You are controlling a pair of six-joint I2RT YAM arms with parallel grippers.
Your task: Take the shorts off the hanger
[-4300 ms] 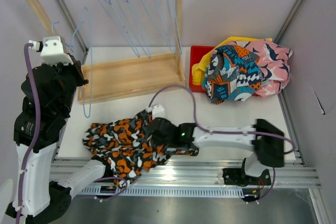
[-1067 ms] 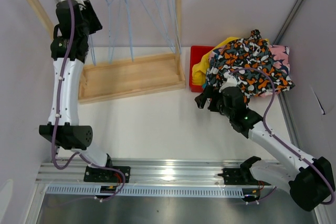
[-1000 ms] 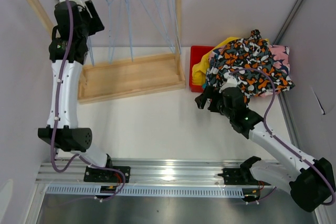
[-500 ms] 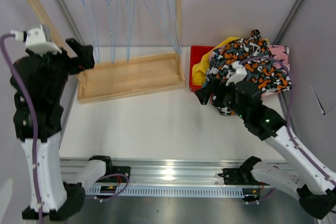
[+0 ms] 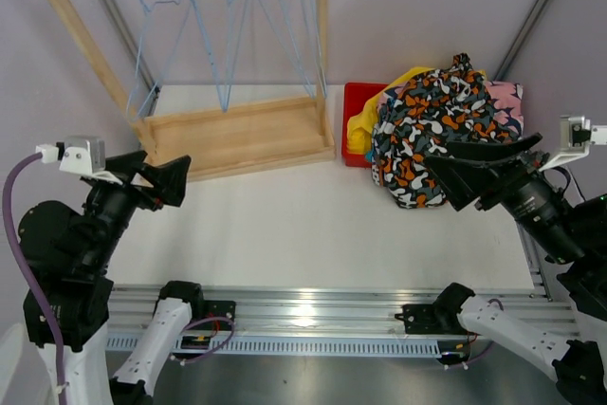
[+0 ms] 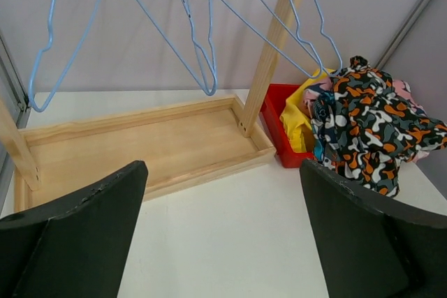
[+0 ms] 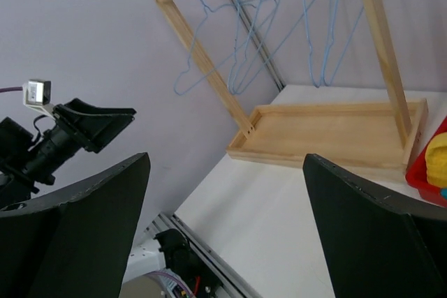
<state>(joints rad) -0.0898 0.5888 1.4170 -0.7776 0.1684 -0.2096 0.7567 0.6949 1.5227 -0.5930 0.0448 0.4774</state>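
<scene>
Both arms hang back from the rack; the left gripper (image 6: 223, 167) has its jaws wide apart and empty, and so does the right gripper (image 7: 225, 157); every blue hanger (image 5: 228, 35) looks bare; the shorts (image 5: 436, 120) sit heaped on the red bin (image 5: 358, 111), a bunched mound with no clear long axis; that heap lies well below the right jaws' tips, off to their side, and well apart ahead-right of the left jaws; by my reckoning the right arm is nearer, and nothing's left to unhook.
</scene>
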